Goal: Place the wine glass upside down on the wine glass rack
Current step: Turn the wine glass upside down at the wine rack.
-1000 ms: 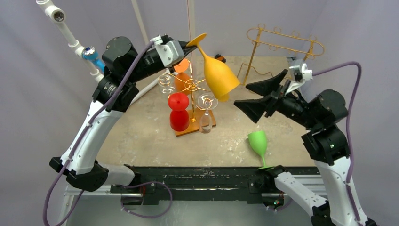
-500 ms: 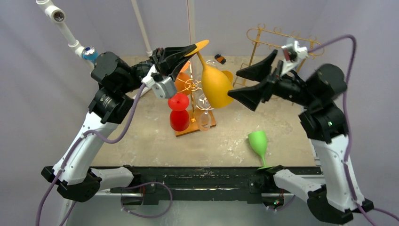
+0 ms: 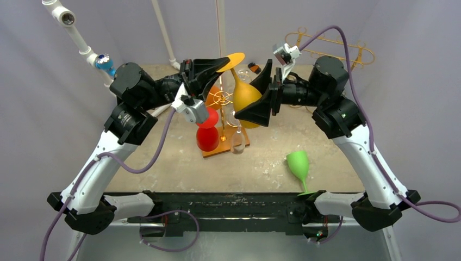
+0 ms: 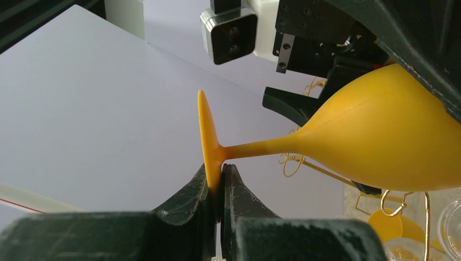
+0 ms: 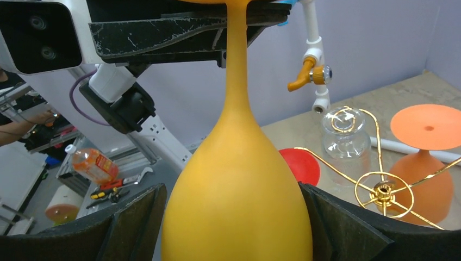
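Your wine glass (image 3: 245, 98) is opaque and matte yellow-orange, with a smooth teardrop bowl, a slim stem and a thin flat disc foot. It is held in the air just at 1 o'clock of the hub of the rack (image 3: 222, 99). In the top view its foot points toward 12 o'clock and its bowl toward 6. The left end effector (image 4: 217, 173) is pinched tight on the edge of that foot, its dark, scuffed fingers meeting on the disc. The right end effector (image 3: 253, 93) stands spread wide, with one black grainy pad on each side of the bowl, at 9 and 3 o'clock in its wrist view. You cannot tell there whether the pads touch the bowl. The rack is thin gold wire, with looped arms radiating from a central post on a flat brown square base. A red glass (image 3: 206, 128), an orange glass (image 5: 424, 179) and a clear glass (image 3: 237, 140) sit foot-up around it. A green glass (image 3: 298, 165) leans at 5 o'clock from the rack on the mottled beige worktop (image 3: 163, 157). A second rack (image 3: 337, 51), also of gold wire, stands at 2 o'clock.
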### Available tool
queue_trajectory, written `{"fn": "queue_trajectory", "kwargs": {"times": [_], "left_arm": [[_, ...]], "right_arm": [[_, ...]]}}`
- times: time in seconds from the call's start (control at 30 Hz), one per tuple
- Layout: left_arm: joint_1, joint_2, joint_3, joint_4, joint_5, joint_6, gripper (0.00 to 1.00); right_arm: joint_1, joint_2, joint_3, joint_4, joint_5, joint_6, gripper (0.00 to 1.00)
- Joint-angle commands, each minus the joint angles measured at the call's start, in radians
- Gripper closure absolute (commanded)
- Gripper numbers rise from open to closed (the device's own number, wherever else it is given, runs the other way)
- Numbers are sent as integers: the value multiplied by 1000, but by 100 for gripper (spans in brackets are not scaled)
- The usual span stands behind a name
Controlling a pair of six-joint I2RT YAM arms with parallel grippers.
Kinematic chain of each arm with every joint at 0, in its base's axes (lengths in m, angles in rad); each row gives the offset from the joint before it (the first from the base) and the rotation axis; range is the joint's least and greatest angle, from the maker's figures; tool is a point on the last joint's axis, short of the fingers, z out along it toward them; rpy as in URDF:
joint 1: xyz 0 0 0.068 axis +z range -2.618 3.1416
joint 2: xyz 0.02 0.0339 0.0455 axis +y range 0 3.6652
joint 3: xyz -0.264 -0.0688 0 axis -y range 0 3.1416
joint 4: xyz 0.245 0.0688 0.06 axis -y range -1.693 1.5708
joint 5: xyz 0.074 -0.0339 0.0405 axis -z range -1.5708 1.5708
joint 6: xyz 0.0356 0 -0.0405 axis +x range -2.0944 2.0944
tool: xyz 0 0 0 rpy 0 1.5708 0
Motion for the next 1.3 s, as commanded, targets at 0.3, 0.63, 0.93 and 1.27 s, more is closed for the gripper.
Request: {"fn": "queue_trajectory", "kwargs": {"times": [0.3, 0.63, 0.93, 1.27], "left_arm": [[-4, -1, 36, 81, -61, -153, 89], [-4, 3, 198, -216, -401, -433, 0], [-2, -24, 251, -457, -560, -546, 0], [-3, -11, 270, -510, -563, -545, 0]], "right_arm": [[15, -75, -23, 34, 157, -44, 66], [15, -226, -97, -48, 673, -228, 80], [-11, -351, -442, 70, 913, -313, 78], [-198, -344, -576, 162, 776, -328, 77]]}}
